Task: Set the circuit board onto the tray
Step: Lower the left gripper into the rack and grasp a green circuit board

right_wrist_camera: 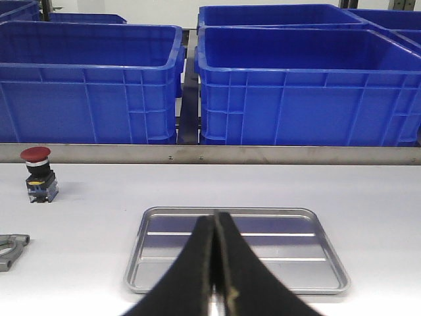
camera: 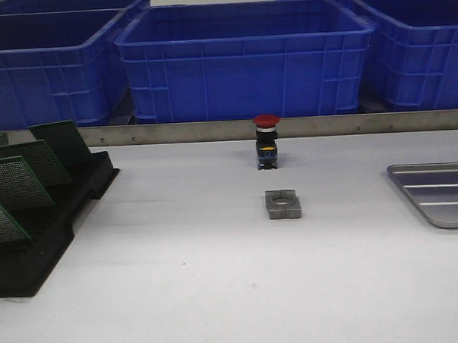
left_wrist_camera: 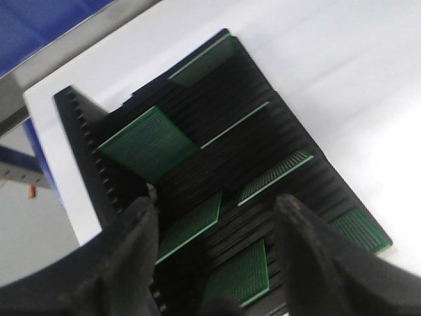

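Note:
Several green circuit boards (camera: 16, 181) stand tilted in the slots of a black rack (camera: 35, 263) at the table's left. In the left wrist view my left gripper (left_wrist_camera: 217, 204) hangs open above the rack (left_wrist_camera: 230, 95), holding nothing, with one circuit board (left_wrist_camera: 192, 224) lying between its fingers' lines of sight and another (left_wrist_camera: 150, 141) farther off. The silver ribbed tray (camera: 443, 196) lies flat and bare at the table's right edge. My right gripper (right_wrist_camera: 215, 220) is shut on nothing, hovering just in front of the tray (right_wrist_camera: 289, 247). Neither gripper shows in the front view.
A red-capped push button (camera: 266, 142) stands mid-table at the back, with a small grey metal block (camera: 283, 204) in front of it. Blue plastic crates (camera: 243, 61) line the far side behind a metal rail (camera: 326, 125).

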